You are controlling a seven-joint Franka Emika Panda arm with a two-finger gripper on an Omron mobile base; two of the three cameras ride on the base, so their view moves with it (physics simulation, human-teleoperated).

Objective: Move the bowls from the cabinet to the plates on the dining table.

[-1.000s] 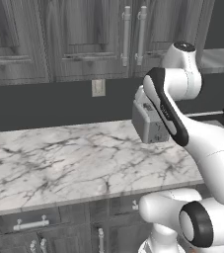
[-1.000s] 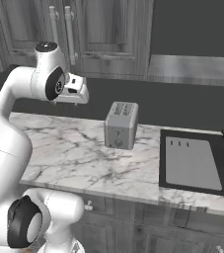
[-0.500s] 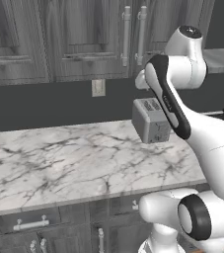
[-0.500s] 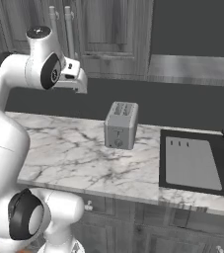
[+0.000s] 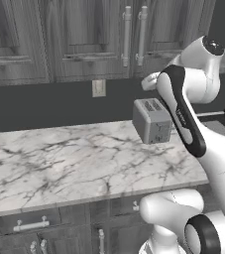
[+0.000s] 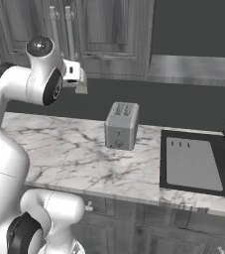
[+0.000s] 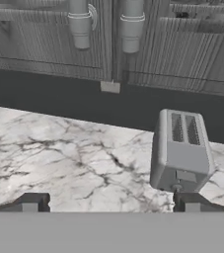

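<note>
Spanning the wall above the marble counter (image 5: pixel 59 158), the cabinet (image 5: pixel 84 39) is dark grey wood-grain, doors shut, with two long silver bar handles (image 7: pixel 106 24). Below and before it hangs the gripper (image 7: pixel 111 202), jaws spread wide, empty, near a toaster (image 7: pixel 181 150).

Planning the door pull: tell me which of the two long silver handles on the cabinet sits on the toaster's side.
In the hand view, the right handle, above and just right of the wall outlet and nearer the toaster; the left handle hangs farther away on the cabinet.
</note>
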